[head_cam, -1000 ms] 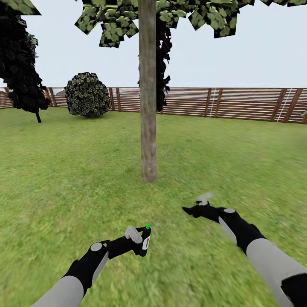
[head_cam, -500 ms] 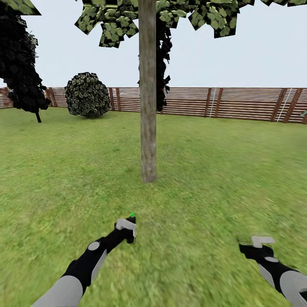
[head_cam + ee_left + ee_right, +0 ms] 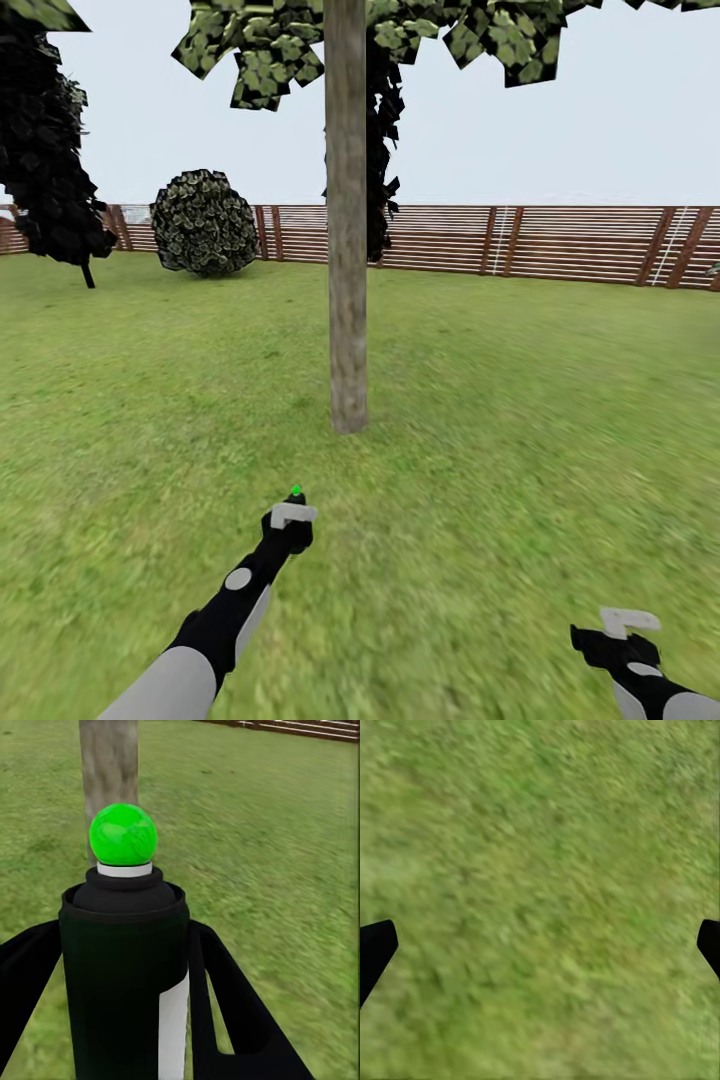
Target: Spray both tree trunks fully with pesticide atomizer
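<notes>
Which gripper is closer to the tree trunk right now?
Left. The left gripper, holding the spray bottle, sits just short of the tree trunk. The right gripper hangs low, far off to the right.

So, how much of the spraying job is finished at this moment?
Pickup is done: the left tool holds the black spray bottle with green spot, aimed toward the grey-brown tree trunk. No coating shows on the trunk. Spraying both trees is left. The right tool hangs open over grass.

Green lawn [image 3: 520, 420], slatted wooden fence [image 3: 560, 243]
</notes>
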